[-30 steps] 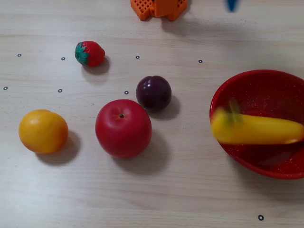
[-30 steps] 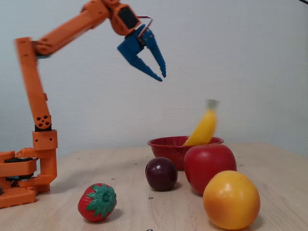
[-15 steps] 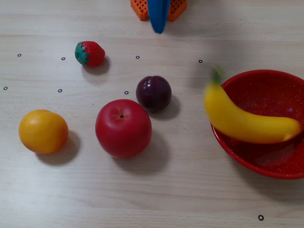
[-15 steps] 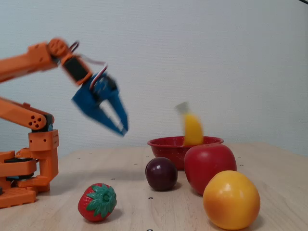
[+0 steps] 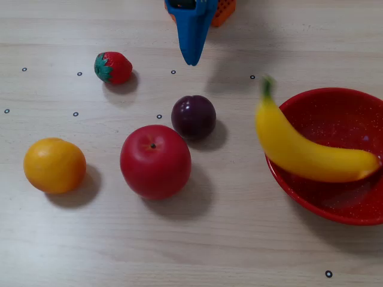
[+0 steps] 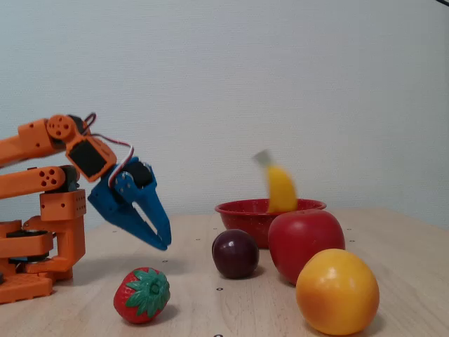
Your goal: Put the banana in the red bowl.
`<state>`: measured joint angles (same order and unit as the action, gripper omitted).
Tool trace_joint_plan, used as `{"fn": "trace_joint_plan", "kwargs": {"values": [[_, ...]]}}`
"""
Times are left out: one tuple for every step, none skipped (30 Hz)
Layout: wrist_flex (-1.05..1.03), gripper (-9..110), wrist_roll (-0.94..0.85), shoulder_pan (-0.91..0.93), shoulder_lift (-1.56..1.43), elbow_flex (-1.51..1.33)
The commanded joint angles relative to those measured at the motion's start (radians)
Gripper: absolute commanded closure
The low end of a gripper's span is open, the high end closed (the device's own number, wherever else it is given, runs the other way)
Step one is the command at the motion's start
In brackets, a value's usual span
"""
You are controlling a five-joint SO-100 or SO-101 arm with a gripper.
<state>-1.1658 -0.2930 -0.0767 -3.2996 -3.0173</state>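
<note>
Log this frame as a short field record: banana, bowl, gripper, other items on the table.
banana: tilted up out of the bowl over its left rim in a fixed view, stem end sticking out past it, other end inside
red bowl: right side of the table, upright
gripper: low near the arm's base, holding nothing, jaws close together
other items: strawberry, plum, apple, orange
task state: banana in the bowl, partly overhanging

The banana (image 5: 305,156) tilts up out of the red bowl (image 5: 335,197) at right, its green stem poking over the left rim. The blue gripper (image 5: 192,58) hangs at the far edge, holding nothing.
</note>
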Motion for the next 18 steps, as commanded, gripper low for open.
{"fn": "trace_joint_plan", "kwargs": {"values": [[0.061, 101, -0.025, -0.029, -0.008, 0.015], [0.071, 101, -0.029, -0.029, -0.008, 0.008], [0.071, 101, -0.035, -0.029, -0.008, 0.006], [0.072, 101, -0.037, -0.02, -0.008, 0.006], [0.08, 101, -0.04, -0.011, -0.008, 0.005], [0.089, 101, -0.044, -0.006, -0.008, 0.002], [0.091, 101, -0.044, -0.005, -0.008, 0.002], [0.092, 101, -0.044, -0.003, -0.008, 0.002], [0.092, 101, -0.049, -0.003, -0.008, 0.002], [0.092, 101, -0.052, -0.003, -0.008, 0.002], [0.092, 101, -0.058, -0.006, -0.008, 0.002], [0.092, 101, -0.063, -0.009, -0.008, 0.002], [0.092, 101, -0.058, -0.011, -0.008, 0.002], [0.092, 101, -0.057, -0.011, -0.008, 0.002], [0.092, 99, -0.058, -0.011, -0.008, 0.002], [0.092, 97, -0.057, -0.011, -0.008, 0.002], [0.092, 99, -0.057, -0.011, -0.008, 0.002], [0.092, 100, -0.057, -0.011, -0.008, 0.002]]}}
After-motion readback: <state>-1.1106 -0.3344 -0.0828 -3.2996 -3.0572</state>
